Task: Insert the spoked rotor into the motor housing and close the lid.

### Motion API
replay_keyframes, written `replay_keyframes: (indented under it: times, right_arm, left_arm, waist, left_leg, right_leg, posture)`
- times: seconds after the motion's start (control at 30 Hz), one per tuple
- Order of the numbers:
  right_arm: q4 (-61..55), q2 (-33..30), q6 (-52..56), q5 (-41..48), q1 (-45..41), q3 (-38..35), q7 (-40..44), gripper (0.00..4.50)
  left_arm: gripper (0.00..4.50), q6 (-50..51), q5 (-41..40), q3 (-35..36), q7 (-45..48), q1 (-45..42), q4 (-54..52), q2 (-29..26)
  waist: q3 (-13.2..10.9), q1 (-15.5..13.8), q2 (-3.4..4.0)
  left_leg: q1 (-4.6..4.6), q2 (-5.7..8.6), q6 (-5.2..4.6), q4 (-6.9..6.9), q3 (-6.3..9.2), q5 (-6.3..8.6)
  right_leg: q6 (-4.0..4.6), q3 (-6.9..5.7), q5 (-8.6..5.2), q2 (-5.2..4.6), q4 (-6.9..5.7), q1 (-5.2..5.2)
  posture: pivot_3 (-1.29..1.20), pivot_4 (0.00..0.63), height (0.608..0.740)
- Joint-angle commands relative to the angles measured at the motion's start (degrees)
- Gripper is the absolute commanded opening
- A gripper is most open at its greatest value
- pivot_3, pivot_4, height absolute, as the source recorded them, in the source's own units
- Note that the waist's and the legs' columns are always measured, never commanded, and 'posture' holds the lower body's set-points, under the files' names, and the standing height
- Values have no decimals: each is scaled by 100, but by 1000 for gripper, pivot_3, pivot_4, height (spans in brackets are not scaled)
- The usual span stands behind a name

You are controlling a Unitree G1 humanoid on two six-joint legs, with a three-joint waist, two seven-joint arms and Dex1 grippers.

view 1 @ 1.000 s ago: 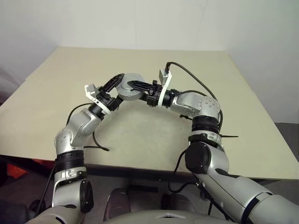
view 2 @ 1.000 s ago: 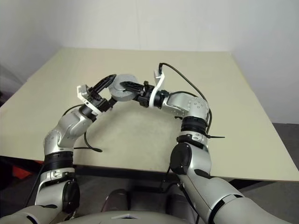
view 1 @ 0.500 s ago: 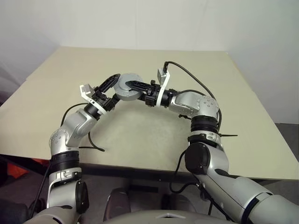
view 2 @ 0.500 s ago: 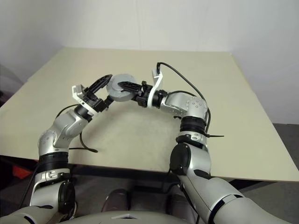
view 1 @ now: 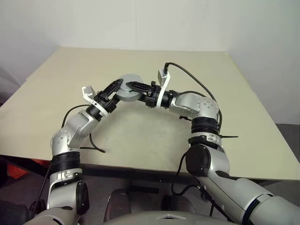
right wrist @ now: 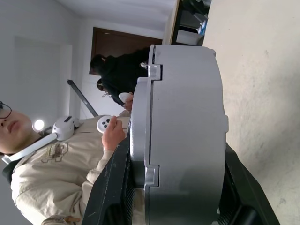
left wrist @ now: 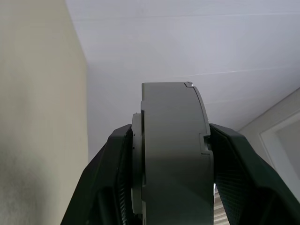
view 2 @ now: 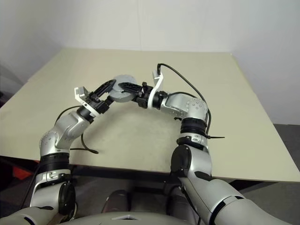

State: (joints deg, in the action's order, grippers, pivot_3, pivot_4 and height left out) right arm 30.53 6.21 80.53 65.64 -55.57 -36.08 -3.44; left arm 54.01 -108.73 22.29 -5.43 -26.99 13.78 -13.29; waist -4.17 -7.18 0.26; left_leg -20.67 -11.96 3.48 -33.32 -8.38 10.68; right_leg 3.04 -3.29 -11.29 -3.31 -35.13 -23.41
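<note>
From the head views, both arms meet above the middle of the pale bench (view 1: 243, 122), and the motor housing (view 1: 130, 87) hangs in the air between them, clear of the bench top. It is a short grey drum with its flat round face turned up toward the camera. The left gripper (view 1: 116, 89) reaches in from the left, its jaws part-way open and set against the housing's left side. The right gripper (view 1: 140, 86) comes from the right, pointing left, jaws also part-way open and closed around the housing, one black finger lying across the top face. A black cable (view 1: 187, 75) loops up from the right wrist.

In the left wrist view, the housing (left wrist: 176, 154) stands edge-on between the two black fingers (left wrist: 110, 183), which press on its flat faces from either side. A seam runs round the drum near one face, where a thinner ring sits stepped in from the main body's rim. The bench (left wrist: 42, 117) and a white wall lie behind.

In the right wrist view, the housing (right wrist: 183, 136) again sits edge-on, gripped across its faces by the black fingers (right wrist: 115, 187). Behind it a person (right wrist: 61, 164) in a beige top holds a white controller, with another person in dark clothing further back.
</note>
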Motion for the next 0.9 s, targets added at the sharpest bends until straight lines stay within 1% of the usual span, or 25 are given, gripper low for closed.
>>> replay_keyframes:
  times: [0.03, 0.57, 0.63, 0.67, 0.7, 0.73, 0.8, 0.83, 0.9]
  right_arm:
    - [-220, -46, -105, 193, -74, 39, 120, 2041]
    - [-235, -170, -268, 43, 5, 390, 398, 2041]
    - [-263, -189, -376, -19, 34, 435, 425, 2762]
    - [-272, -200, -418, -42, 45, 464, 441, 2962]
    - [-287, -217, -438, -62, 53, 510, 475, 3264]
    - [-303, -236, -454, -107, 57, 576, 497, 3667]
    - [-348, -263, -515, -219, 77, 718, 536, 4330]
    - [-370, -266, -558, -265, 92, 764, 558, 4485]
    - [-404, -271, -663, -349, 120, 829, 584, 4485]
  left_arm:
    - [2059, -20, -38, 69, 180, -203, -218, -71]
    - [2059, -325, 180, 189, 189, -191, -249, 6]
    - [2059, -340, 174, 203, 183, -177, -258, 18]
    - [2059, -340, 171, 206, 186, -172, -266, 19]
    - [2059, -346, 172, 206, 187, -169, -271, 21]
    - [2059, -353, 172, 207, 191, -168, -278, 23]
    - [2059, -361, 169, 213, 198, -167, -286, 29]
    - [2059, -376, 179, 218, 200, -164, -290, 35]
    - [2059, -440, 230, 237, 195, -155, -297, 48]
  waist:
    - [0, 0, 0]
    - [0, -1, 0]
    - [0, -2, -1]
    - [0, -2, -1]
    - [0, -2, -1]
    - [0, -3, -1]
    - [0, -4, -1]
    - [0, -4, -1]
    - [1, -3, -1]
  left_leg:
    - [0, 0, 0, 0, 0, 0]
    - [-1, 0, 3, -4, 0, -2]
    - [-1, 0, 3, -4, 0, -2]
    - [-1, 0, 3, -4, 0, -2]
    - [-1, -1, 5, -4, 0, -3]
    - [-1, -1, 5, -4, 0, -3]
    - [-1, 0, 5, -4, 0, -3]
    - [-1, 0, 5, -5, 0, -3]
    - [-1, 0, 5, -5, 0, -3]
  right_leg:
    - [0, 0, 0, 0, -1, 0]
    - [0, 1, 0, 0, -10, 0]
    - [0, 1, -1, 0, -11, 0]
    - [0, 1, -1, 0, -12, 0]
    - [0, 1, -1, 0, -12, 0]
    - [-1, 1, -1, 0, -12, 0]
    - [0, 1, -1, -1, -12, 0]
    - [0, 1, -1, -1, -12, 0]
    - [0, 1, -1, 0, -13, 0]
  posture:
    - [0, 0, 740]
    - [0, 0, 740]
    - [0, 0, 740]
    - [0, 0, 740]
    - [0, 0, 740]
    - [0, 0, 740]
    - [0, 0, 740]
    - [0, 0, 740]
    - [0, 0, 740]
